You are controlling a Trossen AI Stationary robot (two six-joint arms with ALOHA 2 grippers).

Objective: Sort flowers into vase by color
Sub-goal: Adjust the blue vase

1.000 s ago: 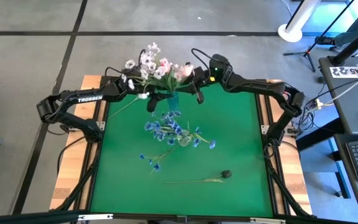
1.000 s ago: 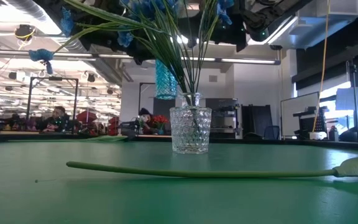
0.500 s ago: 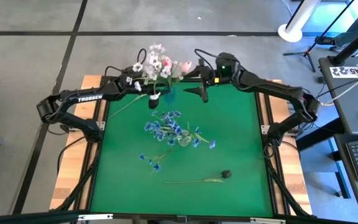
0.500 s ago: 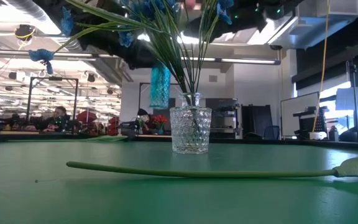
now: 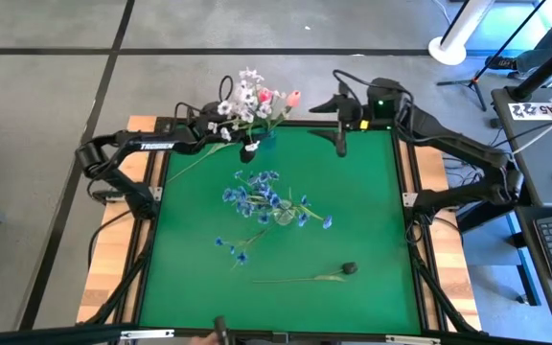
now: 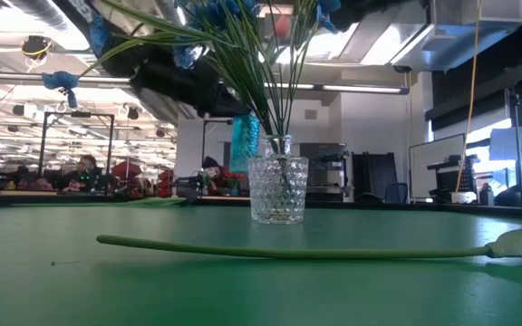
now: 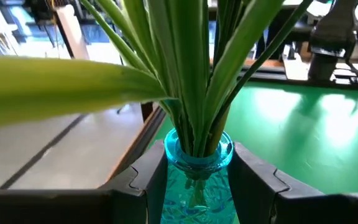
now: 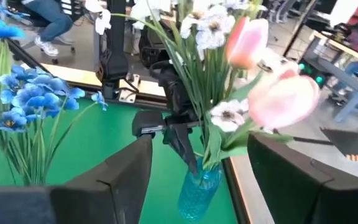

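Green mat (image 5: pixel 372 240) covers table, open hall beyond. "TROSSEN" printed on left arm (image 5: pixel 147 146).

Left gripper (image 7: pixel 194 180) clamps blue vase (image 7: pixel 197 180) at neck, one finger each side; vase raised at far edge of mat. White blossoms (image 5: pixel 242 96) and pink tulips (image 8: pixel 278 99) stand in it.

Right gripper (image 5: pixel 341 144) beside it, apart, jaws spread, nothing between.

Clear vase (image 6: pixel 277 188) mid-mat holds blue flowers (image 5: pixel 262 192). Dark bud (image 5: pixel 349 268) on long stem lies on mat. Low view cuts off blooms.
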